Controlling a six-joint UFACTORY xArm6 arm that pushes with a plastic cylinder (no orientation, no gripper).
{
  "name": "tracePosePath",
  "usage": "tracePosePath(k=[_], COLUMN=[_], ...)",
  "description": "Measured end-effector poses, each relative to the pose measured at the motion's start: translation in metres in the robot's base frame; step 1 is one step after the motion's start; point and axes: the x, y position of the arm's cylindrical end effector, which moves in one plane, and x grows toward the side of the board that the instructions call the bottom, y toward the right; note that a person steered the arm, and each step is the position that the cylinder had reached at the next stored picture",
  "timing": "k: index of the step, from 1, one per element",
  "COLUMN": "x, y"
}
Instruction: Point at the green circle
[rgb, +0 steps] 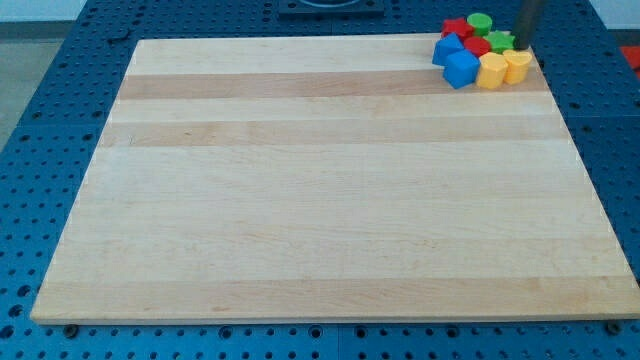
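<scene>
1. The rod (527, 22) is chopped off by the view's top edge, just right of the green circle (480, 21).
2. A red block (457, 27) left of the green circle is a star, partly covered.
3. Another green block (499, 41) below the circle is partly covered.

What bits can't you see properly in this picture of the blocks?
- My tip: in the camera view the rod's top is cut off by the view's top edge; whether it touches the green block beside it cannot be told.
- Red blocks: partly hidden behind the blue and yellow blocks.
- Yellow blocks: small, but a hexagon and a heart can be made out.
- Dark object at the view's top: cut off by the edge.
</scene>
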Motion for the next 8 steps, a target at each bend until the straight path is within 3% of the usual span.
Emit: tracePosePath(k=[1,2,4,5,8], x=[0.028,0.028,-0.045,-0.045,-0.044], y=[-0.041,-0.022,0.058,0.058,-0.039])
